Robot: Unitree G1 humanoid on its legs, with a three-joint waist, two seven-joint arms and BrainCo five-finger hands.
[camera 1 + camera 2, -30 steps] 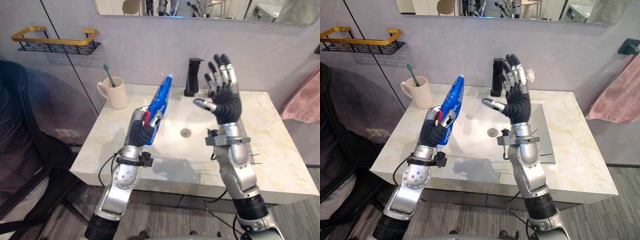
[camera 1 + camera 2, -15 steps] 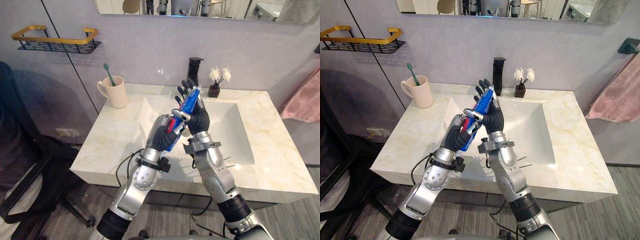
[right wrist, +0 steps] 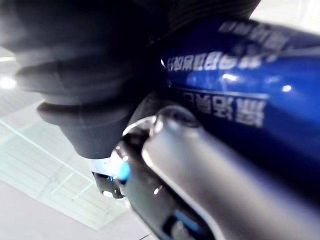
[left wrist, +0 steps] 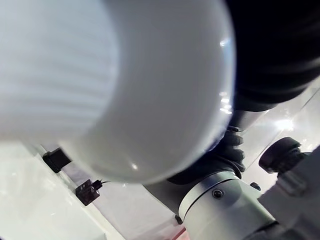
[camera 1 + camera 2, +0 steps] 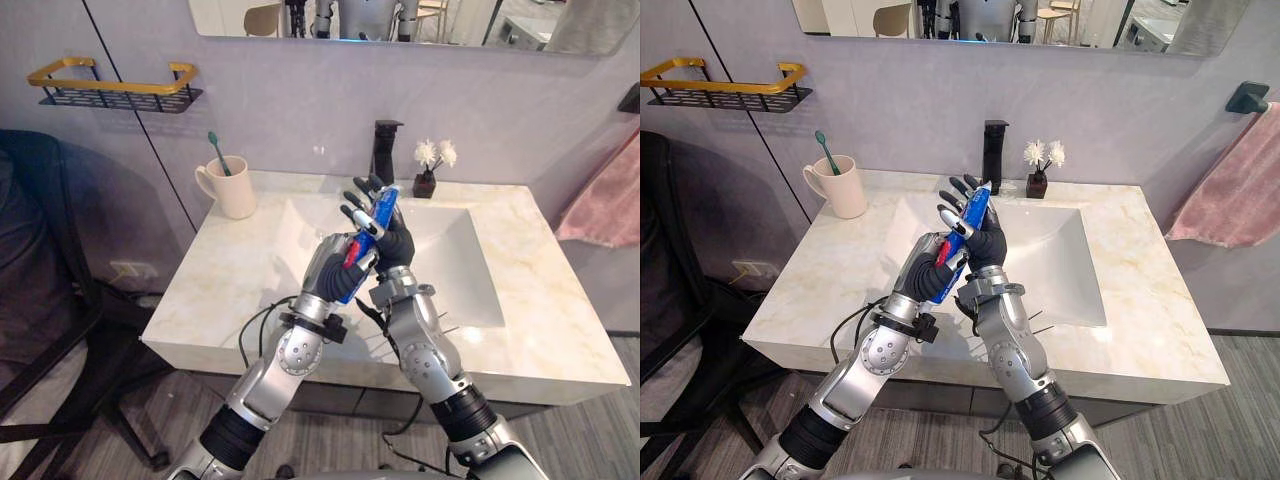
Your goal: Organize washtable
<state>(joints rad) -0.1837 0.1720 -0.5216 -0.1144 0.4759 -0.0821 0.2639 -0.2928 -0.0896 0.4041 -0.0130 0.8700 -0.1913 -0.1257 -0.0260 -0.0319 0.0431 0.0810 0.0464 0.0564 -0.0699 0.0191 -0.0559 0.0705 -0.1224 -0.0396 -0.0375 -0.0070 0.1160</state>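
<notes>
**Both hands on a blue toothpaste tube above the basin**

I have the toothpaste tube (image 5: 976, 211) tilted, cap end down, in the air over the basin (image 5: 455, 262) of the marble washtable (image 5: 228, 288). My left hand (image 5: 923, 276) is curled round its lower half. My right hand (image 5: 992, 246) backs the upper half, thumb pressed across the front. I judge the tube light, soft and glossy, so a hard squeeze could make it slip or ooze. The safest hold looks low, near the stiff white cap (image 4: 100, 75). A cup (image 5: 234, 187) stands rear left.
</notes>
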